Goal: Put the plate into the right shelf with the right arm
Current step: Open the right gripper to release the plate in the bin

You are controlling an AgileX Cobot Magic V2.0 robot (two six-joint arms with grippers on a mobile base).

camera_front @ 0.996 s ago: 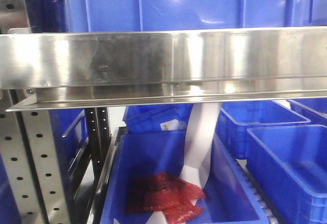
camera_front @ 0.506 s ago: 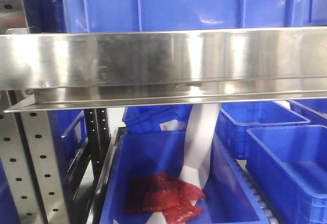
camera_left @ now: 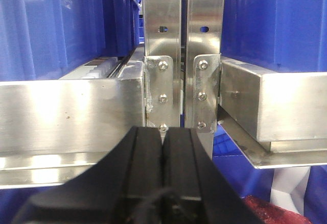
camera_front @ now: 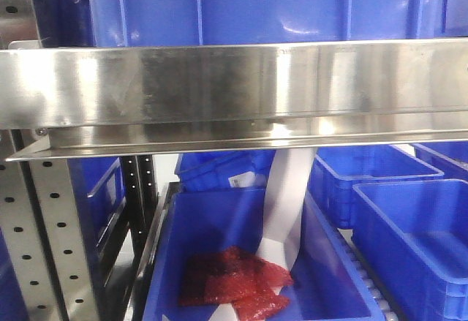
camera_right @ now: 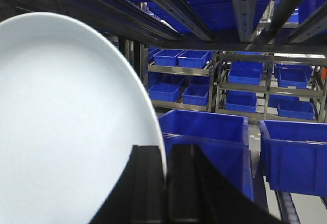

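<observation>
At my right wrist, my right gripper [camera_right: 164,183] is clamped on the plate [camera_right: 66,122], one black finger on each side of its thin rim. The plate stands on edge. It is smooth, round and pale blue-white, and it fills the left half of this view, with its left and lower parts cut off by the frame. Past it, dark rails run overhead and rigid blue plastic bins [camera_right: 204,132] sit in rows. The farther racks are too small to make out well.

My left gripper [camera_left: 163,147] has its matte black fingers pressed flat together, close in front of two perforated steel uprights [camera_left: 162,40] bolted to brushed steel rails.

From the front view, the right shelf [camera_front: 234,91] shows a shiny, smudged stainless front rail that hides much of the level behind it. Below it, a crinkled red bag [camera_front: 234,281] lies in a lower bin [camera_front: 212,226]. A white strip [camera_front: 285,204] hangs into the same bin, its top hidden behind the rail.
</observation>
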